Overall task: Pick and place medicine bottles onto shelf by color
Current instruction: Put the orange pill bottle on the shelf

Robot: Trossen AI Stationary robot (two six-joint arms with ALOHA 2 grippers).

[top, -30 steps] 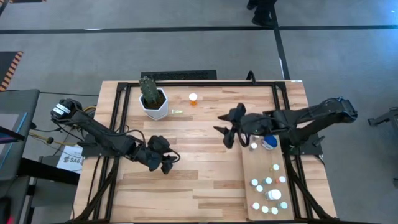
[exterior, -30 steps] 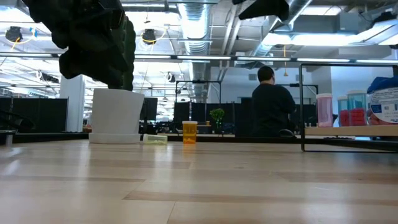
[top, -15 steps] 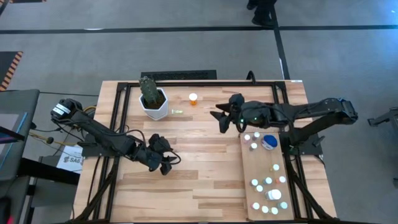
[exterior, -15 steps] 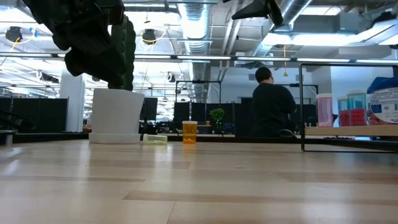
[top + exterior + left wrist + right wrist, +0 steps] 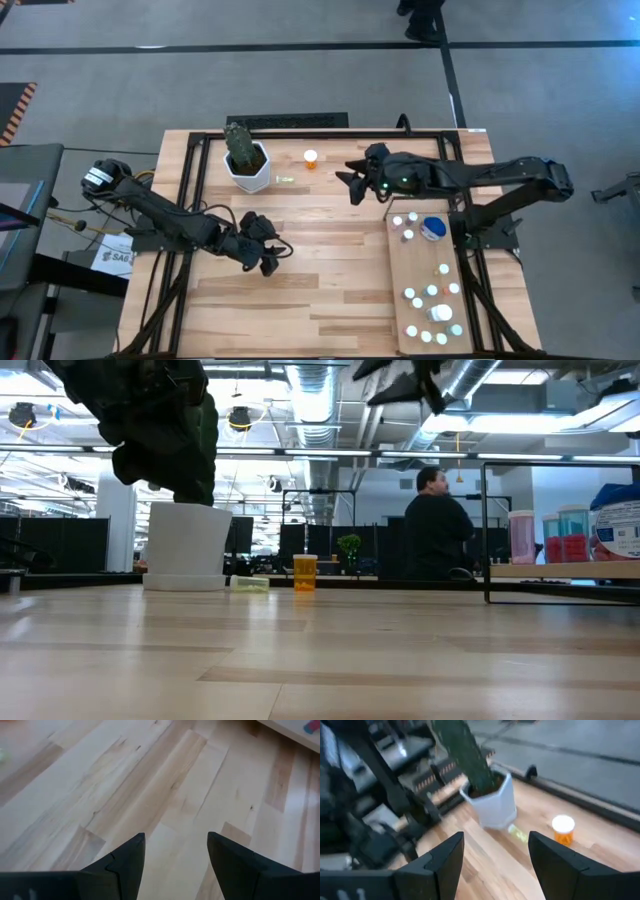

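Since a second ago the right claw (image 5: 350,186) has swung away from the shelf (image 5: 426,305) toward the far side of the table (image 5: 320,290); it now hangs in the air with the orange bottle (image 5: 310,159) ahead of it and a little to its side. Its fingers (image 5: 445,857) stand apart and hold nothing. Past them, the right wrist view shows the orange bottle with its white cap, a small yellow-green vial (image 5: 519,834) lying just beside the white pot (image 5: 492,805), and the cactus (image 5: 465,755) rising from that pot.

Behind the right claw, on the shelf, stand the sorted bottles: a few white-capped ones and a blue-lidded one (image 5: 433,229) at the end nearest the claw, a bigger cluster (image 5: 432,315) at the far end.

At the near left of the table the left claw (image 5: 270,258) has barely stirred. It hovers low over bare planks, fingers (image 5: 122,865) apart, empty, well apart from every bottle.

In the low view a person (image 5: 437,530) stands in the room behind the table.
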